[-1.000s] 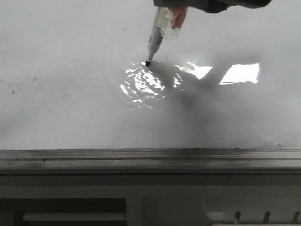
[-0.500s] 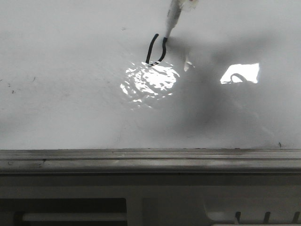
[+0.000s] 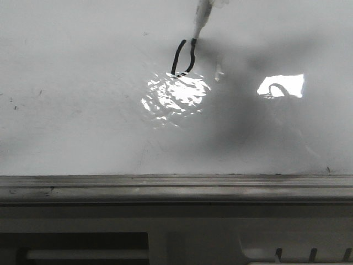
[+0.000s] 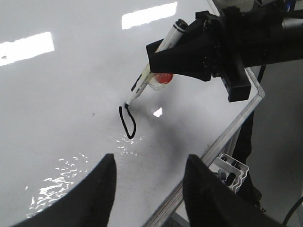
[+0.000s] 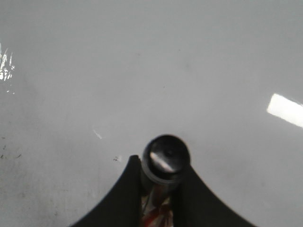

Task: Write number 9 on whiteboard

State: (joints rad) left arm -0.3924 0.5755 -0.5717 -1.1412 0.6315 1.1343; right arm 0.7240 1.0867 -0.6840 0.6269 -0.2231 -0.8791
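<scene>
While the marker [image 3: 201,21] tip rests on the whiteboard [image 3: 83,127] in the upper middle of the front frame, only part of the number 9 [image 3: 183,57] exists: a narrow U-shaped black stroke, joined at its lower end and open at the top, with the tip at the upper end of its right-hand side. By my reading, the loop is not yet closed and the long straight tail is not drawn at all, so well under half the figure is done.

Seen from the left wrist view, the right hand [image 4: 199,45] is clenched around the marker's barrel, the pen slanting down to the stroke at the frame's centre. The left hand [image 4: 147,187] holds nothing, its two dark fingers spread apart at the bottom of that frame, well clear of the drawing.

Much is cut off. In the front view the right hand lies beyond the top edge, so only the pen's lower end shows. Bright crinkled glare sits just below the stroke and muddies its lower curve. The right wrist view shows the pen's butt end and bare board, not the drawn line.
</scene>
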